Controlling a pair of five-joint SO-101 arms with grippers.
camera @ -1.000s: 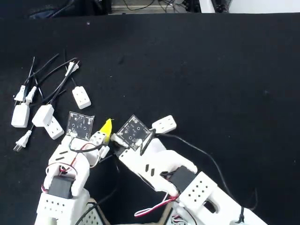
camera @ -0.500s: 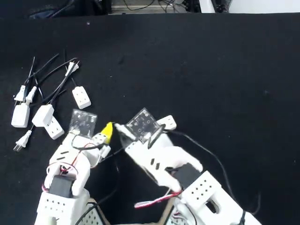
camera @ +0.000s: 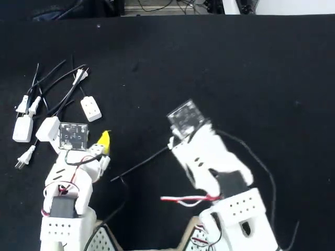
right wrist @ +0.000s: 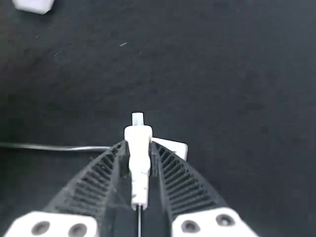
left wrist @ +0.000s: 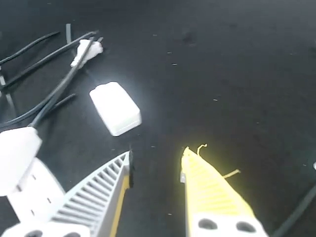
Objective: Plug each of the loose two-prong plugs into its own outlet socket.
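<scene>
My right gripper is shut on a white two-prong plug, prongs pointing outward, its black cord trailing back over the cloth. Just beyond the plug, the corner of a white outlet socket peeks out beside the fingers. In the high view this gripper sits near the table's middle. My left gripper is open and holds nothing, hovering short of a white outlet socket, which also lies at the left. A loose plug with cords lies beyond it.
At the far left lie more white sockets and loose plugs with tangled black cords. The table is covered in black cloth.
The right arm has swung right and away from the left arm, carrying the plug and dragging its cord. The left arm has pulled back to the left, toward the loose sockets.
</scene>
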